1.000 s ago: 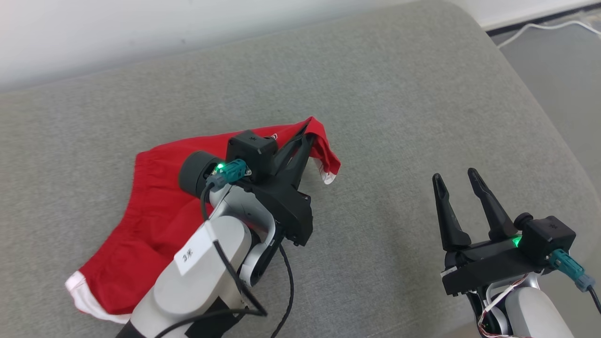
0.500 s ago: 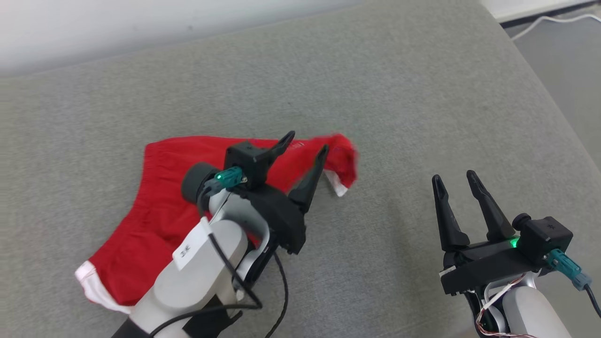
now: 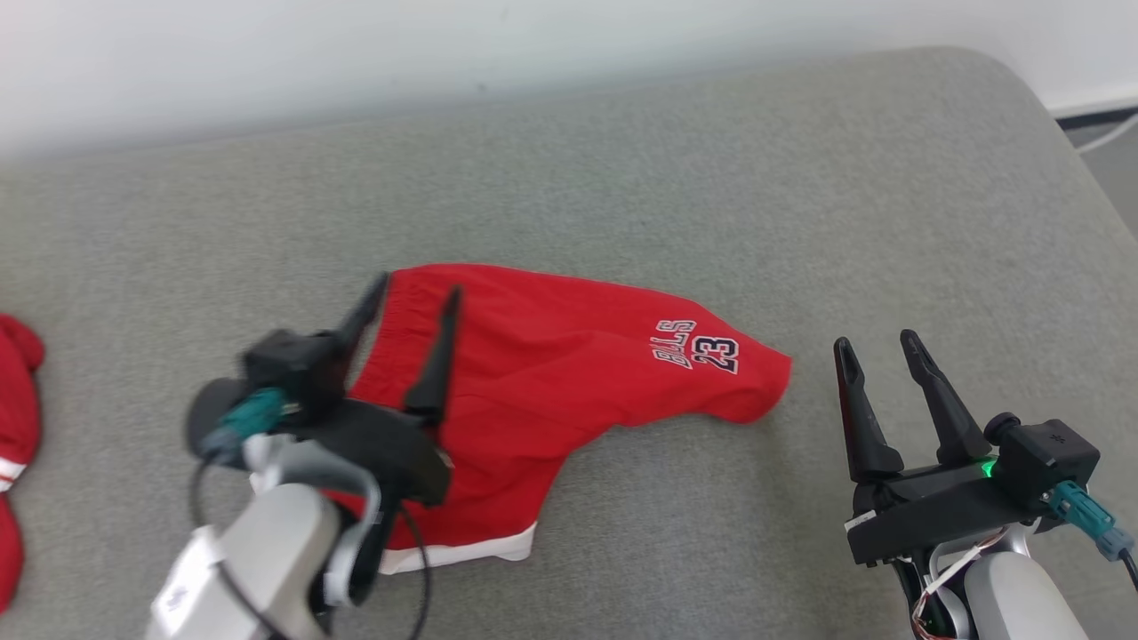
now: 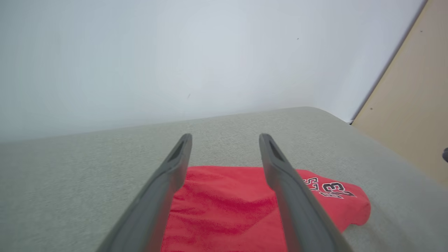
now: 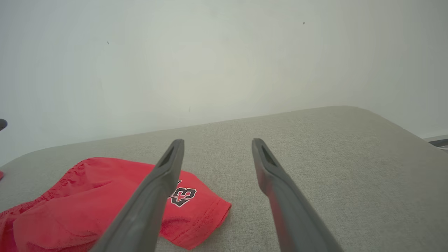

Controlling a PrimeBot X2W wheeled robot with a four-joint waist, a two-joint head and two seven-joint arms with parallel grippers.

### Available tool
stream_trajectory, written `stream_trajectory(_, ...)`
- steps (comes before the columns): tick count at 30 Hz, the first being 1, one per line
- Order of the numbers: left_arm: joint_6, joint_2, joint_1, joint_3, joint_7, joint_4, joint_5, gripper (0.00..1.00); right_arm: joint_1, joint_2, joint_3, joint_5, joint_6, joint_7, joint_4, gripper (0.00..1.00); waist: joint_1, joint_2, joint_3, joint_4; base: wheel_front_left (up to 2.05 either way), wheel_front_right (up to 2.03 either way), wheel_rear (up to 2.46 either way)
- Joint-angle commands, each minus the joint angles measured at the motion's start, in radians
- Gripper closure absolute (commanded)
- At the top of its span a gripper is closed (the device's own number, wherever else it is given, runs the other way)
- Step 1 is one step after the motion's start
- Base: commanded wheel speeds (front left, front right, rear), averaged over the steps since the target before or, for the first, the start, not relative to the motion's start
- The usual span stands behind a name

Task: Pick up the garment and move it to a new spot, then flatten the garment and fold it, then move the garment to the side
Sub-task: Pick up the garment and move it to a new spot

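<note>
Your left gripper (image 3: 415, 292) hangs wide and empty over the red shorts (image 3: 569, 356) on the grey cushion (image 3: 622, 160), having let go of what it pinched a second ago, while your right gripper (image 3: 874, 342) gapes empty near them.

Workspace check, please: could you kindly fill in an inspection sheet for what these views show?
Surface: grey cushion, rounded at its right corner.
Job's things: red shorts lying fairly flat on it, "23" print up, white hem nearest.
Clutter: another red cloth at the left edge.
Claws: left claw open over the shorts' waistband end, holding nothing; right claw open over bare cushion, right of the shorts.
Cables: black cable at the left wrist; white cable beyond the cushion's right corner.
Surroundings: white wall; beige panel.
</note>
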Motion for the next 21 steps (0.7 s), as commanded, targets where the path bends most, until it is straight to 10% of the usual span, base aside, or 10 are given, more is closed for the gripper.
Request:
stream_trajectory(1, 0.025, 0.031, 0.037, 0.034, -0.027, -0.036, -0.02, 0.0, 0.009, -0.002, -0.004, -0.007, 0.0, 0.003, -0.005, 0.0, 0.0, -0.0001, -0.032, 0.039, 0.0, 0.0, 0.0)
stream_trajectory(21, 0.153, 0.216, 0.349, 0.261, -0.13, -0.224, -0.008, 0.0, 0.071, -0.002, 0.005, -0.038, 0.0, 0.017, -0.035, 0.0, 0.0, -0.0001, -0.128, 0.088, 0.0, 0.0, 0.0)
